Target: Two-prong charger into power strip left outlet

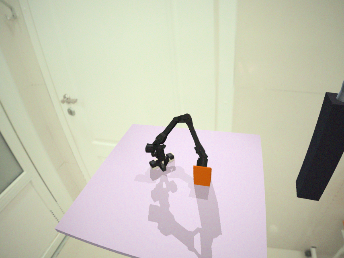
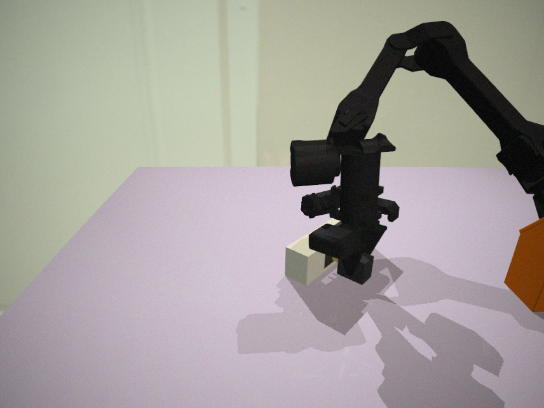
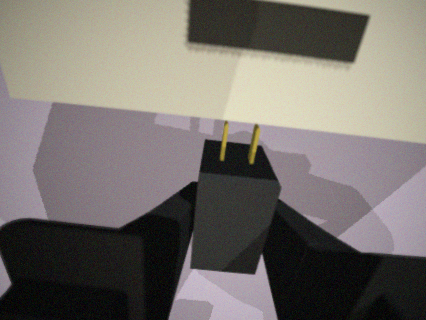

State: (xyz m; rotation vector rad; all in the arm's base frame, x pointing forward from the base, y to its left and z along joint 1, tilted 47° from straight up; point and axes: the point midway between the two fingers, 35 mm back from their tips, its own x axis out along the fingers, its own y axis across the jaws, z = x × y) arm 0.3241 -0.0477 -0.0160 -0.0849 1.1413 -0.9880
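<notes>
My gripper (image 1: 162, 165) (image 2: 351, 262) (image 3: 227, 192) is shut on the black charger (image 2: 360, 269) (image 3: 237, 212), with one finger on each side of it. In the wrist view, its two yellow prongs (image 3: 239, 145) point at the near side of the cream power strip (image 2: 296, 263) (image 3: 125, 65). Their full length shows, with the tips at the strip's lower edge. In the exterior view, a prong shows between the charger and a dark recess (image 2: 327, 261) in the strip's side. A dark rectangle (image 3: 275, 29) lies on the strip's top. The outlet slots and any contact at the prong tips are hidden.
The strip rests on the pale purple table (image 1: 238, 199) (image 2: 109, 307). An orange panel (image 1: 202, 175) (image 2: 527, 274) stands by the arm's base, to the right. A long dark box (image 1: 319, 150) is beyond the table's right edge. Arm shadows cross the table.
</notes>
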